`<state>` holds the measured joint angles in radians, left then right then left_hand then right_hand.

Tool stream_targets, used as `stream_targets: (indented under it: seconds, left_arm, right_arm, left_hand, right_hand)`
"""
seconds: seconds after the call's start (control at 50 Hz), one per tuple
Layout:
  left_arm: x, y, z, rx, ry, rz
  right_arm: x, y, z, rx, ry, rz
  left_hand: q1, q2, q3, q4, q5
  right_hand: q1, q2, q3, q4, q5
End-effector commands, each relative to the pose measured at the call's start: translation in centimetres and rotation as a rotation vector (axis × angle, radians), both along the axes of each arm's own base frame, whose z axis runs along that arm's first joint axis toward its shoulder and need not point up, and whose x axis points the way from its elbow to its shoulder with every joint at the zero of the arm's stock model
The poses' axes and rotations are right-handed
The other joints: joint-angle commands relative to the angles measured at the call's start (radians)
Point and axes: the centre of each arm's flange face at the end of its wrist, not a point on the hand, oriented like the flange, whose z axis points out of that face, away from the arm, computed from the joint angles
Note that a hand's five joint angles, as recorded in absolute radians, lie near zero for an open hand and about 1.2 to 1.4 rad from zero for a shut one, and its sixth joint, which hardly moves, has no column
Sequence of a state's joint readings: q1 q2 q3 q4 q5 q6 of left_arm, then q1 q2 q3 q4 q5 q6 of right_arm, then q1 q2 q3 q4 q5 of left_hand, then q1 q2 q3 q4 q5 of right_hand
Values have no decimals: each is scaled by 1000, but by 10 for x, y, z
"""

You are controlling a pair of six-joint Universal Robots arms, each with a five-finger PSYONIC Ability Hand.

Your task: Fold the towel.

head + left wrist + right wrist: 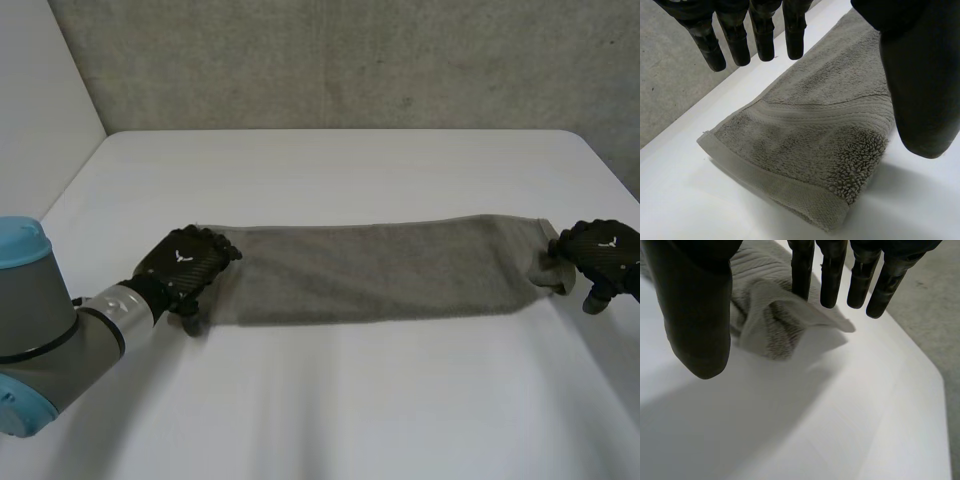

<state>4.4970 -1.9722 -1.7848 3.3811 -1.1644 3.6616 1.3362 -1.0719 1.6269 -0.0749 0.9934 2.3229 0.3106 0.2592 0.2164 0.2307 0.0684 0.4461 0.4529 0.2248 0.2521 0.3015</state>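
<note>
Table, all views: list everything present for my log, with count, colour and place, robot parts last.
towel: one, grey, folded into a long strip across the table's middle, right end rumpled
table: one, white, under the towel and both hands
wall: one, grey concrete, behind the table
left arm: one, grey with a light-blue cap, at the table's near left
left hand: one, black, at the towel's left end, fingers straight
right hand: one, black, at the towel's right end, fingers straight
</note>
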Motion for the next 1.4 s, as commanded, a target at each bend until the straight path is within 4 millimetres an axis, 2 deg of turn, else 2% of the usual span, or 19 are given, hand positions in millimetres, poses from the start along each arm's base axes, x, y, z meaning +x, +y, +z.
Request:
stream_targets:
  seconds: [0.02,0.16,0.26,0.46,0.56,0.7,0.86,0.92,1.02,1.12,1.16,1.2,1.22,1.24,1.36,1.38,1.4]
  left_arm:
    - [0,-1,0,-1,1,1]
    - [0,-1,-1,-2,2,0]
    - [-1,-1,-2,0,1,-2]
    - [-1,-1,-4,5,1,-2]
    - [-1,-1,-4,5,1,-2]
    - [-1,0,-4,7,0,-3]
    - [0,-1,-4,7,1,-2]
    - [0,0,-4,9,1,-2]
    - [0,0,-4,9,1,-3]
    - [1,-1,-5,9,0,-1]
    - [1,-1,-5,9,0,1]
    - [1,-1,-5,11,-1,1]
    - [1,-1,-5,11,-1,2]
    - [1,-1,-5,11,-1,2]
    - [3,-3,-5,9,-1,8]
    - [3,-3,-5,9,-1,10]
    - [3,-3,-5,9,-1,10]
  right_arm:
    - [5,1,-1,-5,-23,-20]
    - [4,-5,-3,-74,-9,-23]
    - [3,-6,-5,-79,-11,-24]
    - [9,-6,-7,-67,-51,-24]
    - [16,-2,-8,-40,-97,-27]
    - [27,7,-6,-34,-108,0]
    - [27,1,-7,-63,-96,6]
    - [25,-3,-15,-65,-91,3]
    - [21,-11,-16,-81,-76,-9]
    - [17,-15,-21,-76,-53,-25]
    - [17,-16,-23,-73,-46,-24]
    - [16,-16,-23,-74,-31,-19]
    - [16,-16,-23,-74,-31,-19]
    - [12,-16,-24,-73,-25,-21]
    - [-18,-24,-13,-85,-6,-69]
    - [-18,-24,-13,-85,-6,-69]
    - [-28,-28,-7,-102,14,-79]
  left_hand:
    - [-65,-13,-42,-56,3]
    - [-68,-16,-42,-56,0]
    - [-71,-19,-42,-56,-3]
    - [-71,-19,-42,-56,-3]
    - [-71,-19,-42,-56,-3]
    - [-71,-19,-42,-56,-3]
    - [-74,-22,-42,-56,-6]
    - [-74,-22,-42,-56,-6]
    - [-74,-22,-42,-56,-6]
    - [-74,-22,-42,-56,-6]
    - [-76,-25,-42,-56,-9]
    - [-77,-25,-42,-56,-9]
    - [-77,-25,-42,-56,-9]
    - [-77,-25,-42,-56,-9]
    - [-77,-25,-42,-56,-9]
    - [-77,-25,-42,-56,-9]
    - [-77,-25,-42,-56,-9]
  right_hand:
    - [114,108,-50,-78,85]
    - [261,254,-50,-78,231]
    - [276,269,-50,-78,246]
    - [208,202,-50,-78,179]
    - [82,75,-50,-78,52]
    - [76,69,-50,-78,46]
    - [111,105,-50,-78,82]
    - [190,184,-50,-78,160]
    - [243,237,-50,-78,214]
    - [414,407,-50,-78,384]
    - [502,495,-50,-78,472]
    - [861,854,-50,-78,831]
    - [863,856,-50,-78,833]
    - [949,942,-50,-78,919]
    - [950,943,-50,-78,920]
    - [950,943,-50,-78,920]
    - [950,943,-50,-78,920]
